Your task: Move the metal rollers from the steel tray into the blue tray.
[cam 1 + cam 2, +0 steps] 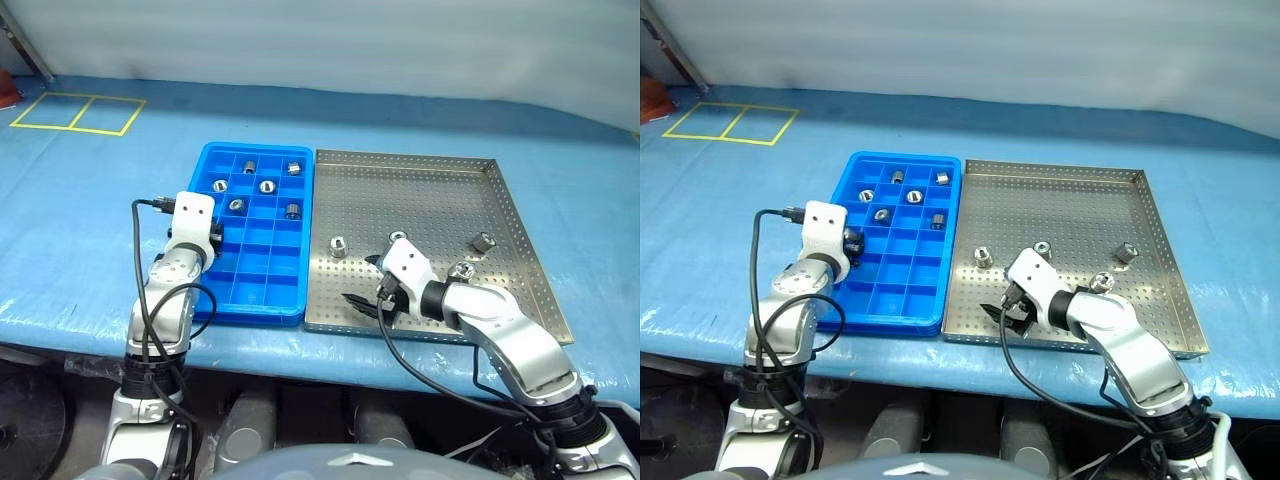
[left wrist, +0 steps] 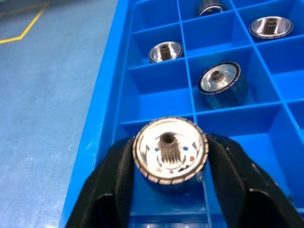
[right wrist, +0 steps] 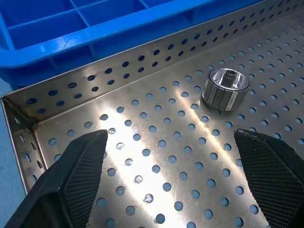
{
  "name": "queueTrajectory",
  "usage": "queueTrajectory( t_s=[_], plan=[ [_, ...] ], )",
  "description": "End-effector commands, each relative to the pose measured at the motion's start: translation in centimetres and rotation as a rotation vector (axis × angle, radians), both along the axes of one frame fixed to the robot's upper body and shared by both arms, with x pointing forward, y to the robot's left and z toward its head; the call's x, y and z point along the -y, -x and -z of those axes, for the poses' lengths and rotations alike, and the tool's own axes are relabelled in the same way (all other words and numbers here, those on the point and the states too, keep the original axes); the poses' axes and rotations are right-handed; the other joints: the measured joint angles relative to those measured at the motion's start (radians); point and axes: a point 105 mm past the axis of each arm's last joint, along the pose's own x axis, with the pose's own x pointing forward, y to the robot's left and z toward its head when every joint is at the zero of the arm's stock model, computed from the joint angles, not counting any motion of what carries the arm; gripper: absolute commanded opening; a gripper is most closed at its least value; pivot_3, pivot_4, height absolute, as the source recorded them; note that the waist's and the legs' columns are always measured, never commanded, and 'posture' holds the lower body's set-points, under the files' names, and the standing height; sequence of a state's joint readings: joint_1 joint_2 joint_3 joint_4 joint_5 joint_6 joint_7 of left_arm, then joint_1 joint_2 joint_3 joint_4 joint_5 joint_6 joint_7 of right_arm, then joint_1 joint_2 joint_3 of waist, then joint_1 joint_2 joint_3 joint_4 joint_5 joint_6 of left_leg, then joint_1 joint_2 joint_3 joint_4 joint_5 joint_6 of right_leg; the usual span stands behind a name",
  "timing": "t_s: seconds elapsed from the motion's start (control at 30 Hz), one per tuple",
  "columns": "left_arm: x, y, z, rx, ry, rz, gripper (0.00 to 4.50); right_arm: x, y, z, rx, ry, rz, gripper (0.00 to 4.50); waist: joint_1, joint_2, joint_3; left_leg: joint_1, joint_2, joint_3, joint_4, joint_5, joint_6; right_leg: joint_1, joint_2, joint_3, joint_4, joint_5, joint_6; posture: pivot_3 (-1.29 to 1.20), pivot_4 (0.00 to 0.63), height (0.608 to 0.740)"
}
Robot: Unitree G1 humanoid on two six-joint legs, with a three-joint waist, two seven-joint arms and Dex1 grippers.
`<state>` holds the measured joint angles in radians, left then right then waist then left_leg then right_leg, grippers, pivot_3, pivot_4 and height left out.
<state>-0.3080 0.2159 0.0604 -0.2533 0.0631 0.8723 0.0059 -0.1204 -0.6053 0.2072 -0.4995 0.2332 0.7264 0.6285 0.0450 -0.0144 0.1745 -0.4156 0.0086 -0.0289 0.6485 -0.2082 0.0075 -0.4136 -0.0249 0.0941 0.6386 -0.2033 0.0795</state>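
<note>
The blue tray (image 1: 268,272) lies left of the steel tray (image 1: 420,195), their edges touching. Several metal rollers (image 1: 267,186) sit in the blue tray's far compartments. Several more rollers (image 1: 338,246) stand on the steel tray. My left gripper (image 2: 170,164) is over the blue tray's left column, opening around a roller (image 2: 170,148) that sits in a compartment. My right gripper (image 3: 171,180) hovers open over the steel tray's near left corner, and one roller (image 3: 226,89) lies a little beyond its fingers.
Both trays rest on a table under a blue cover (image 1: 90,230). Yellow tape squares (image 1: 78,113) mark the far left. Black cables loop beside each wrist (image 1: 150,300). The near compartments of the blue tray hold nothing.
</note>
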Motion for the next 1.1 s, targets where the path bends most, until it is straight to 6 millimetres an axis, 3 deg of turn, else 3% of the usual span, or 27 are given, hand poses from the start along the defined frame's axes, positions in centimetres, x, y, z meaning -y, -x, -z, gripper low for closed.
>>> queueTrajectory(
  t_s=[0.03,0.1,0.23,0.3,0.43,0.6,0.8,1.07,1.1],
  plan=[
    [0.4,-0.6,-3.7,0.186,0.047,-0.013,4.33,0.1,0.1,-1.4,0.061,-0.002,0.002,4.5,0.0,0.0,0.0,0.0,0.0,0.0,0.0,0.0,0.0,0.0,0.0,0.0,0.0,0.0,0.0,0.17,0.15,0.74],
    [2.6,-0.8,-5.5,0.285,0.122,0.095,4.33,0.2,0.2,-1.4,0.062,-0.001,0.009,4.5,0.0,0.0,0.0,0.0,0.0,0.0,0.0,0.0,0.0,0.0,0.0,0.0,0.0,0.0,0.0,0.15,0.15,0.74],
    [11.0,0.3,-8.6,0.363,0.303,0.591,4.33,0.4,0.4,-1.6,0.067,-0.005,0.029,4.5,0.001,0.0,0.0,-0.001,-0.001,0.0,0.0,0.0,-0.001,0.0,-0.001,0.0,-0.001,0.0,0.0,0.13,0.15,0.74],
    [14.0,1.0,-8.4,0.306,0.29,0.788,4.33,0.4,0.5,-1.5,0.068,-0.003,0.036,4.5,-0.002,0.0,0.0,-0.002,-0.001,0.0,0.0,0.0,-0.001,0.0,-0.001,0.0,-0.003,0.0,0.0,0.12,0.15,0.74],
    [17.4,0.9,-6.0,0.124,0.109,1.0,4.33,0.6,0.7,-1.4,0.075,0.002,0.059,4.5,-0.017,0.0,0.0,-0.002,-0.001,0.001,0.0,0.0,-0.001,0.0,0.0,0.0,-0.004,0.0,0.0,0.08,0.15,0.74],
    [18.1,-0.8,-2.3,-0.07,-0.096,1.037,4.33,0.5,1.2,-1.3,0.083,-0.015,0.089,4.5,-0.048,0.0,0.0,-0.001,0.0,0.001,-0.001,0.0,0.0,0.0,0.001,0.0,-0.003,0.0,0.001,0.03,0.15,0.74],
    [17.8,-2.0,0.6,-0.188,-0.213,1.017,4.33,0.5,1.6,-1.0,0.082,-0.03,0.119,4.5,-0.069,0.0,0.0,-0.003,0.0,0.0,-0.001,0.0,0.0,-0.001,0.0,0.001,-0.004,0.0,0.001,0.0,0.15,0.74],
    [16.8,-2.7,2.7,-0.261,-0.348,0.982,4.33,0.5,1.6,-1.0,0.092,-0.042,0.135,4.5,-0.092,0.001,0.0,0.0,0.0,0.001,-0.001,0.0,0.0,0.0,0.001,0.001,-0.003,0.0,0.001,-0.01,0.15,0.74],
    [16.7,-2.7,2.7,-0.264,-0.354,0.98,3.97,0.5,1.6,-1.0,0.093,-0.043,0.136,4.5,-0.096,0.001,0.0,0.0,0.001,0.001,-0.001,0.0,0.0,0.0,0.001,0.001,-0.003,0.0,0.001,-0.01,0.15,0.74]
  ],
)
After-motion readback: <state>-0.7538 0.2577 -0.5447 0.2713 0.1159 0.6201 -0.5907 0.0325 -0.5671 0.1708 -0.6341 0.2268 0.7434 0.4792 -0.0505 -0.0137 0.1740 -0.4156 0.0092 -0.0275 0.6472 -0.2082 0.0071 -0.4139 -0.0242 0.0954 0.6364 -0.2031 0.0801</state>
